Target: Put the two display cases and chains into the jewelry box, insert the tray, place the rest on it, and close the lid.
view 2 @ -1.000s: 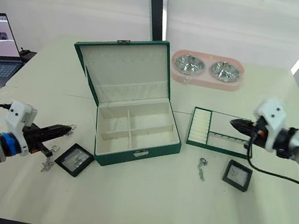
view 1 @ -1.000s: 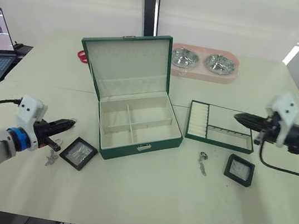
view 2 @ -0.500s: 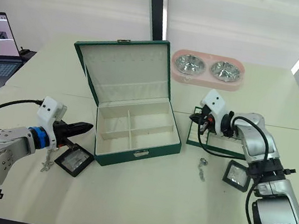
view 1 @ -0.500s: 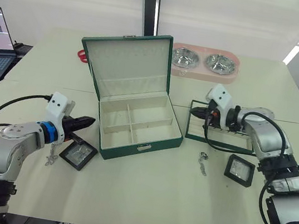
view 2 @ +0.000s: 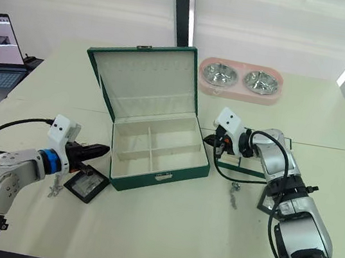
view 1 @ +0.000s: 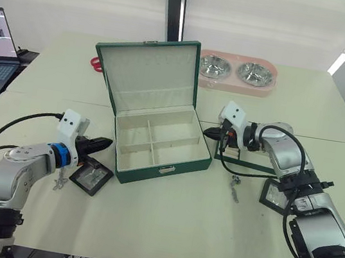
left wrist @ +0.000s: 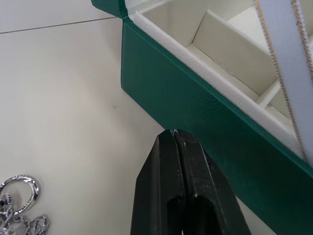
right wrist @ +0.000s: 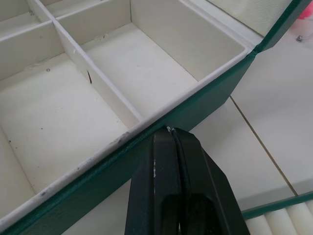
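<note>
Dark green and cream-lined, the large square jewelry box (view 1: 157,143) stands open near the middle of the pale desk (view 1: 164,225), its four inner compartments bare and its hinged green lid (view 1: 147,73) tilted up behind them. The left hand (view 1: 107,142), two black fingers pressed together on nothing, points at the box's left wall and sits just short of it. Below that hand a small square black-framed display case (view 1: 91,177) lies flat on the desk, with a thin silver chain (view 1: 59,181) just to its left. The right hand (view 1: 209,132) is likewise closed and empty, its tip close beside the box's right wall. Behind this arm lies the flat green-rimmed tray (view 1: 245,161) with cream ring rolls, partly hidden. A second silver chain (view 1: 235,189) lies in front of the tray, and the other black display case (view 1: 273,195) is to its right, partly covered by the right arm. A pink double pet bowl (view 1: 236,72) stands at the far side.
</note>
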Tool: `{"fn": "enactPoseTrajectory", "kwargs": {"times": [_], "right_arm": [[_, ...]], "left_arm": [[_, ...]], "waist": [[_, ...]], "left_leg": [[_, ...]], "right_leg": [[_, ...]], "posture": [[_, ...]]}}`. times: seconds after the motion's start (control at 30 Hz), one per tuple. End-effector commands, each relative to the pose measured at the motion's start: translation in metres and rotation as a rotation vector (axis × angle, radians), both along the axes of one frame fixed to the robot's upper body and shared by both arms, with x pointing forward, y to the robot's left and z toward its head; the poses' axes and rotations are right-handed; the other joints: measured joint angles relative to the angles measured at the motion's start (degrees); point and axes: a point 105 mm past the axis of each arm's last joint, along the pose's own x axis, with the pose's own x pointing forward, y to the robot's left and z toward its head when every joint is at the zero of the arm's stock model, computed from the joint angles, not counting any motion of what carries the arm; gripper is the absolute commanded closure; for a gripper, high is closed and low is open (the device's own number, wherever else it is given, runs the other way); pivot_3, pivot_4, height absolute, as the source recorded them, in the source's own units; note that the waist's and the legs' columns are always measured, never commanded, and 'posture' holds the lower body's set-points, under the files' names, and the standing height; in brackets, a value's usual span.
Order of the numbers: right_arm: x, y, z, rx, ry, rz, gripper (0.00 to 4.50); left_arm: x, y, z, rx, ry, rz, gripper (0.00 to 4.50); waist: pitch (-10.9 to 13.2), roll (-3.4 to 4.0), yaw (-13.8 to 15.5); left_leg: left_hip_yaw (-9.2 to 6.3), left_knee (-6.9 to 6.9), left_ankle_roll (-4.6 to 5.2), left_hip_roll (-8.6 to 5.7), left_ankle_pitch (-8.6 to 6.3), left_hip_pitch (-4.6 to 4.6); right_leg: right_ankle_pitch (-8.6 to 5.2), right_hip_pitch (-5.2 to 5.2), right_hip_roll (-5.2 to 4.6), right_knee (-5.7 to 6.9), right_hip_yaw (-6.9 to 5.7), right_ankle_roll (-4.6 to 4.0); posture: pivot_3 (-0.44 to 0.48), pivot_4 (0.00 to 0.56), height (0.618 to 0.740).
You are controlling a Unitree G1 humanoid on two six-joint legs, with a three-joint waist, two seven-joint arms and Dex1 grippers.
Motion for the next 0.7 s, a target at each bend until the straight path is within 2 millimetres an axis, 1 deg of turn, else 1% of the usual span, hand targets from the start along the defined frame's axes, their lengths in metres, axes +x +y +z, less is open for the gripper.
{"fn": "enactPoseTrajectory", "kwargs": {"times": [0.03, 0.37, 0.6, 0.7], "right_arm": [[-0.004, 0.007, 0.011, 0.019, -0.033, 0.038, 4.46], [-0.017, 0.007, -0.001, 0.021, 0.018, 0.048, 4.46], [-0.020, 0.008, 0.001, 0.047, 0.030, 0.041, 4.46], [-0.026, 0.011, 0.002, 0.062, 0.042, 0.062, 4.46]], "left_arm": [[0.004, -0.011, 0.011, 0.000, -0.047, -0.039, 4.50], [0.010, -0.020, 0.012, -0.002, -0.046, -0.076, 4.50], [0.012, -0.021, 0.011, -0.001, -0.042, -0.083, 4.50], [0.012, -0.023, 0.010, -0.001, -0.041, -0.092, 4.50]], "waist": [[0.0, 0.00, 0.0], [0.0, 0.00, 0.1], [0.0, 0.00, 0.1], [0.0, 0.00, 0.1]], "left_leg": [[0.00, 0.00, 0.00, 0.00, 0.00, 0.00], [-0.01, 0.00, 0.00, 0.00, 0.00, 0.00], [-0.01, 0.00, 0.01, 0.00, 0.00, 0.00], [-0.02, 0.00, 0.01, -0.01, 0.00, -0.01]], "right_leg": [[0.00, 0.00, 0.00, 0.00, 0.00, 0.00], [0.00, 0.01, 0.00, 0.00, -0.01, 0.00], [0.00, 0.01, 0.00, 0.00, -0.01, 0.00], [0.00, 0.01, 0.00, -0.01, -0.01, 0.00]], "posture": [[0.000, 0.150, 0.740], [0.000, 0.150, 0.740], [0.000, 0.150, 0.740], [0.000, 0.150, 0.740]]}}
